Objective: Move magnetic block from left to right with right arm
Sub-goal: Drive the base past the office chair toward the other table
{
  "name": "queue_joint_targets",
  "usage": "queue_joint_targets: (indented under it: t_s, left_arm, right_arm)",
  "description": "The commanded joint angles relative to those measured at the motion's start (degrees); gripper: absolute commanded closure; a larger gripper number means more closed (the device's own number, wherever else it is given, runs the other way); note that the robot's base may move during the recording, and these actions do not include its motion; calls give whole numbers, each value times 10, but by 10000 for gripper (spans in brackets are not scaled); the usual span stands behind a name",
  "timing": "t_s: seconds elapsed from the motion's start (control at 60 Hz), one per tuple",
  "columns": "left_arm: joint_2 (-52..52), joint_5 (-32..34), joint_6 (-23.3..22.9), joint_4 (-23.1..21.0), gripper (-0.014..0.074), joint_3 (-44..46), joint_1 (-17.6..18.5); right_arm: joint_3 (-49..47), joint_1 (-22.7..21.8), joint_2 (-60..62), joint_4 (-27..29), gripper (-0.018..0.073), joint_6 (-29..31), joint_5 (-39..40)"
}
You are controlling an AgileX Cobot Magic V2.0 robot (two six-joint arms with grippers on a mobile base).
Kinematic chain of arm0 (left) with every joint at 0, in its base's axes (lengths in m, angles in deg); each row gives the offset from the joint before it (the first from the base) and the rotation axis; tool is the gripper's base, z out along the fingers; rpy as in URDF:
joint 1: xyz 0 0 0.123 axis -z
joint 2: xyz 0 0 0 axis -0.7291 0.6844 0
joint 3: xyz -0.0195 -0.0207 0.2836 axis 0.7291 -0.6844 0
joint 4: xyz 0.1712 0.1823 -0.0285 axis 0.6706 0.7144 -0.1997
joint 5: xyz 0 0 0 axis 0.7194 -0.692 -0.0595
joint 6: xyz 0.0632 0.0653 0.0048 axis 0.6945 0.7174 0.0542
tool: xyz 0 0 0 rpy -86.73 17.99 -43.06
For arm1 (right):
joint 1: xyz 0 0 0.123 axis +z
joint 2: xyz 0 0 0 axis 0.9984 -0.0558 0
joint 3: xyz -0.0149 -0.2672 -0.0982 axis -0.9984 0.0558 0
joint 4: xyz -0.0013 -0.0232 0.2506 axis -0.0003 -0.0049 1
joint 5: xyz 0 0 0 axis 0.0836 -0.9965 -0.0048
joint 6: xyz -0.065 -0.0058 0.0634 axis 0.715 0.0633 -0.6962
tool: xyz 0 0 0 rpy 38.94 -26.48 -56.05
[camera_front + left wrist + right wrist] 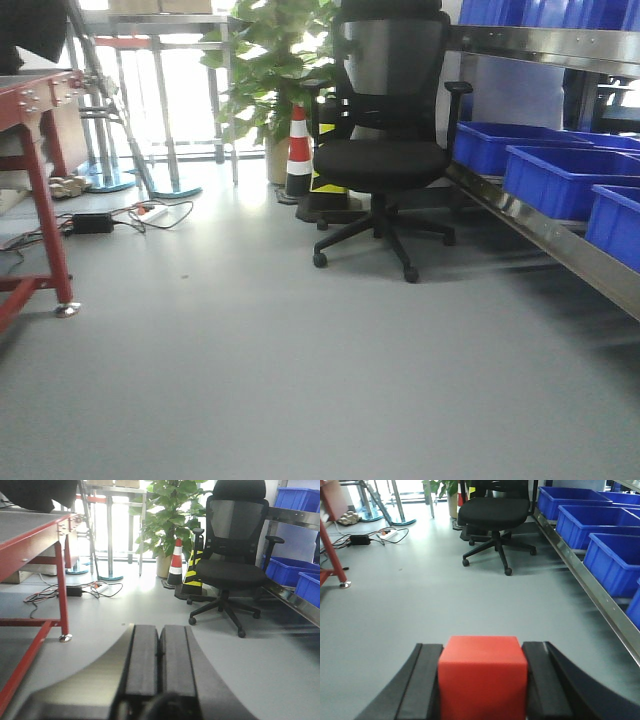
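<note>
In the right wrist view the magnetic block (482,675), a plain bright-red cube, sits squeezed between the two black fingers of my right gripper (482,647), which is shut on it and held up above the grey floor. In the left wrist view my left gripper (160,630) is shut, its two black pads pressed together with nothing between them. Neither gripper nor the block shows in the front view.
A black office chair (388,150) stands ahead on the grey floor. Blue bins (560,175) sit on a metal shelf rail to the right. A red-framed table (35,180) stands at left, with cables (130,215), a traffic cone (298,150) and a potted plant (275,70) behind.
</note>
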Motion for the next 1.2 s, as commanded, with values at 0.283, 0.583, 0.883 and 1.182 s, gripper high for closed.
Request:
queue_joint_targets:
  t_s: [0.283, 0.583, 0.883, 1.182]
  left_arm:
    - [-9, 51, -2, 0, 713, -5, 8]
    - [-8, 51, -2, 0, 713, -5, 7]
    - [-8, 51, -2, 0, 713, -5, 7]
    - [-8, 51, -2, 0, 713, -5, 7]
  right_arm:
    - [-16, -3, -11, -10, 397, 5, 50]
    - [-16, -3, -11, -10, 397, 5, 50]
    - [-16, -3, -11, -10, 397, 5, 50]
    - [-16, -3, -11, -10, 397, 5, 50]
